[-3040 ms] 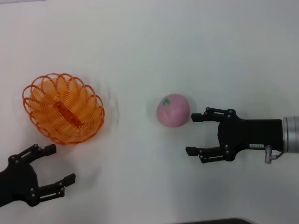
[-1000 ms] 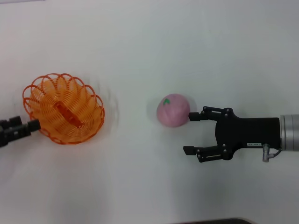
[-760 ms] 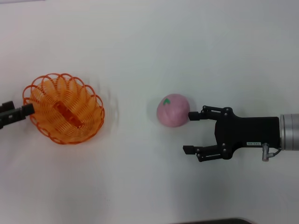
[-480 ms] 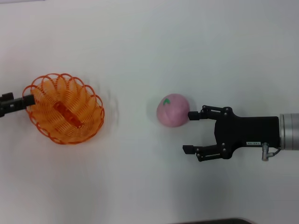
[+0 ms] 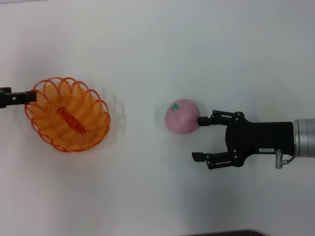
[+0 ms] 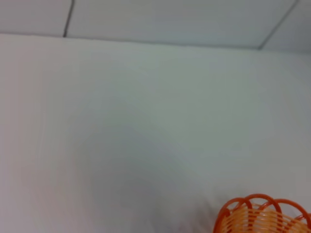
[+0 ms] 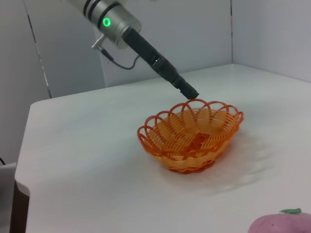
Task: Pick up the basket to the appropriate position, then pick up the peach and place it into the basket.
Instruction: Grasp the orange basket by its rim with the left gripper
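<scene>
- My left gripper (image 5: pixel 30 96) reaches in from the left edge of the head view at the far-left rim of the basket (image 5: pixel 67 114). Only a thin black tip shows there, so I cannot tell whether its fingers are parted or together, nor whether it truly touches the rim or only sits just beside it.
- In the right wrist view that same gripper (image 7: pixel 189 93) comes down on a slant and its tip meets the scalloped edge of the basket (image 7: pixel 191 136) at the rim's far side, though contact looks likely rather than certain.
- The basket rests upright on the white table (image 5: pixel 157 44), with nothing lying in it.
- My left wrist view catches just a bit of the basket's rim (image 6: pixel 260 216) against the table.
- The peach (image 5: pixel 182 116) sits on the table well apart from the basket, toward my right, green leaf mark facing up.
- My right gripper (image 5: pixel 198 138) lies beside the peach with its fingers spread wide, holding nothing; the upper fingertip (image 5: pixel 202 120) is just touching the peach's right side, while the lower one stands clear of it.
</scene>
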Robot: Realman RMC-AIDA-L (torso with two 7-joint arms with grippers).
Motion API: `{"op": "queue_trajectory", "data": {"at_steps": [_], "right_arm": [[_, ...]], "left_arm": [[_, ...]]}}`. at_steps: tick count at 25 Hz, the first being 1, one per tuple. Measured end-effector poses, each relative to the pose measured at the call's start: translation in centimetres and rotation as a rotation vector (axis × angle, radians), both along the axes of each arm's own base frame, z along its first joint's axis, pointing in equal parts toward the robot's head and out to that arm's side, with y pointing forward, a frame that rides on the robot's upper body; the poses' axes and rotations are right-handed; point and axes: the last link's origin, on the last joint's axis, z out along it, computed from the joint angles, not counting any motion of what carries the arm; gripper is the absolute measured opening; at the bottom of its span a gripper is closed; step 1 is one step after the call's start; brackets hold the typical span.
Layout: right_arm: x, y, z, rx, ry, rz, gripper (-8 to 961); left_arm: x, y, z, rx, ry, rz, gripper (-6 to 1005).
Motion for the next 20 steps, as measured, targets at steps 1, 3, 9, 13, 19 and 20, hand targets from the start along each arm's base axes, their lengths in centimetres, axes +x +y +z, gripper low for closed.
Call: {"op": "queue_trajectory", "data": {"at_steps": [1,3,9,13,19,20], "right_arm": [[0.0,0.0,0.0,0.0,0.0,0.0,924],[0.0,0.0,0.0,-0.001,0.001,0.001,924],[-0.1,0.0,0.0,-0.001,0.004,0.001,924],[-0.1,0.0,0.0,-0.001,0.004,0.001,924],[-0.1,0.0,0.0,-0.004,0.003,0.002,924],[-0.1,0.0,0.0,-0.004,0.004,0.002,924]], "left_arm": [[0.2,0.2,0.0,-0.009,0.013,-0.007,899],[0.8,0.7,-0.1,-0.036,0.049,-0.03,898],[3.1,2.4,-0.8,-0.124,0.152,-0.087,896],[4.5,3.3,-1.5,-0.175,0.215,-0.129,894],[5.9,4.2,-2.0,-0.213,0.262,-0.17,892],[6.1,4.3,-2.0,-0.223,0.28,-0.172,891]]}}
